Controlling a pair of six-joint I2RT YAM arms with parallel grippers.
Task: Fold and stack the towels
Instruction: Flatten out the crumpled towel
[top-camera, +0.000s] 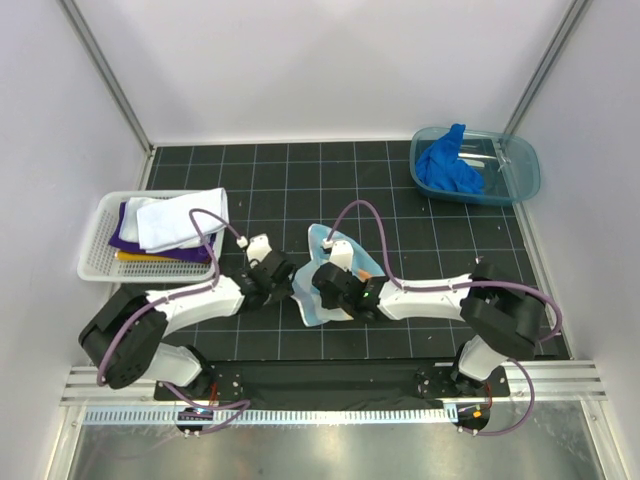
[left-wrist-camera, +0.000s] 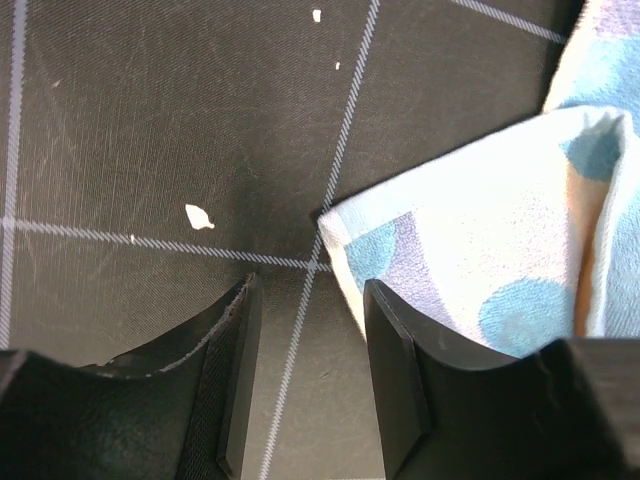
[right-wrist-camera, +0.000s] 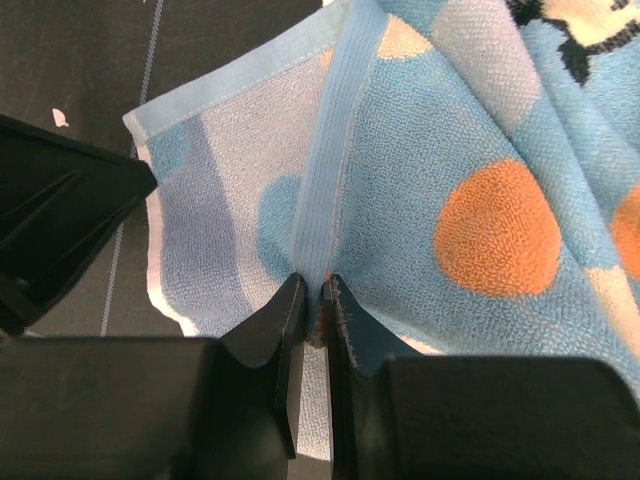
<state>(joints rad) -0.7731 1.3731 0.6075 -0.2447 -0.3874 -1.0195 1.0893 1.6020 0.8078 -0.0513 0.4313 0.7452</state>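
The light blue spotted towel (top-camera: 322, 300) lies crumpled on the black mat between the two arms. My right gripper (right-wrist-camera: 312, 290) is shut on a hem fold of the spotted towel (right-wrist-camera: 480, 200). My left gripper (left-wrist-camera: 305, 300) is open and empty, low over the mat, with a corner of the spotted towel (left-wrist-camera: 470, 240) just beyond its right finger. A white towel (top-camera: 180, 218) lies on purple (top-camera: 125, 230) and yellow (top-camera: 150, 257) towels in the basket. A bright blue towel (top-camera: 447, 165) sits in the teal tub.
The white mesh basket (top-camera: 95, 262) stands at the left. The translucent teal tub (top-camera: 520, 175) stands at the back right. White walls and metal posts enclose the mat. Both arms' cables loop over the middle.
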